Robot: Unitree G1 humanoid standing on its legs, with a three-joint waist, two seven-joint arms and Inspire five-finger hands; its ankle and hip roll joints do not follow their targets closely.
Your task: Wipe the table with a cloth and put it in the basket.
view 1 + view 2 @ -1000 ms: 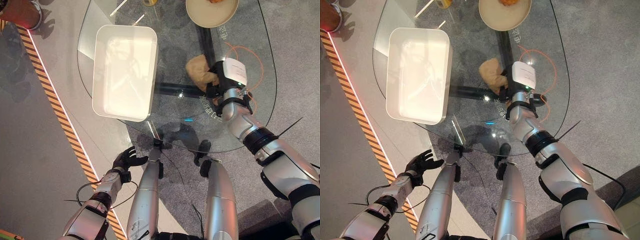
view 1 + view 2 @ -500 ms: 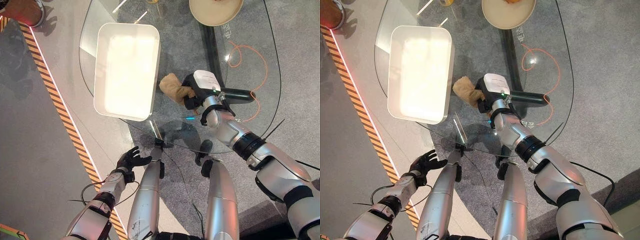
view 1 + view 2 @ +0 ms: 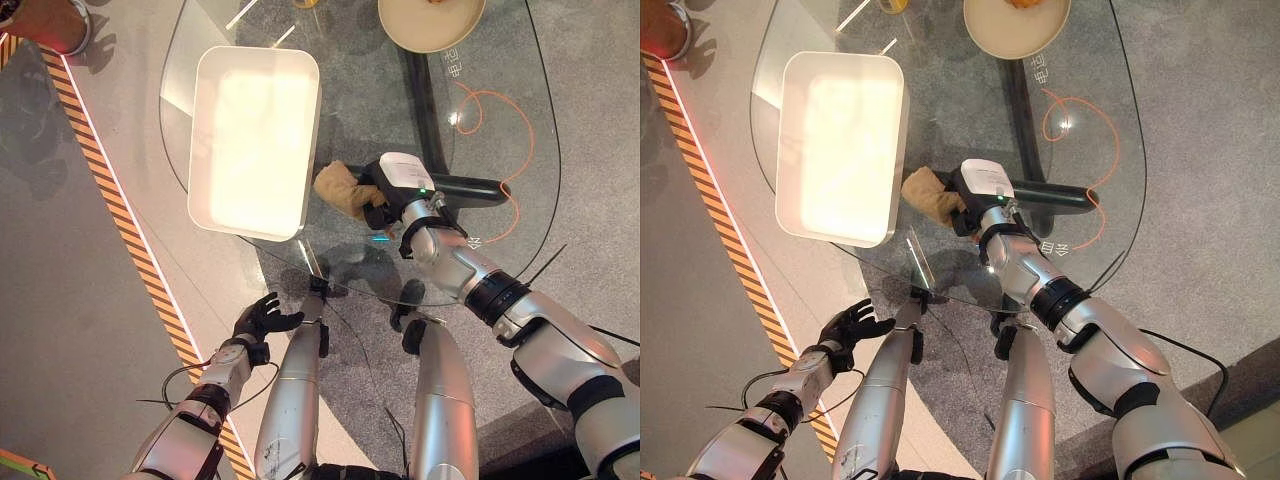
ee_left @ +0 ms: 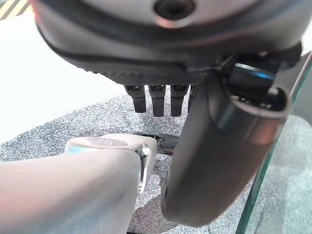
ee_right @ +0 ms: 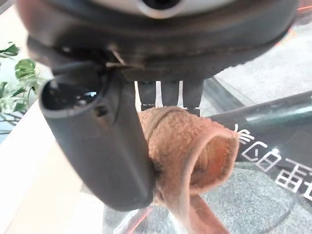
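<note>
A tan cloth [image 3: 338, 187] lies bunched on the round glass table [image 3: 500, 120], right beside the near right wall of the white basket [image 3: 254, 140]. My right hand [image 3: 378, 205] is shut on the cloth [image 5: 190, 156], thumb and fingers pinching its folds. My left hand [image 3: 262, 316] hangs low at the lower left, off the table and beside the striped floor line, its fingers [image 4: 155, 100] relaxed and holding nothing.
A beige plate [image 3: 430, 20] with food sits at the table's far edge. An orange cord [image 3: 495, 110] shows in a loop at the table's right side. A dark bar [image 3: 470, 187] runs under the glass. Someone's shoe [image 3: 45, 25] shows at the top left.
My right hand has dragged the cloth across the glass from the table's middle to the basket's side, then edged slightly nearer. The left hand has stayed put.
</note>
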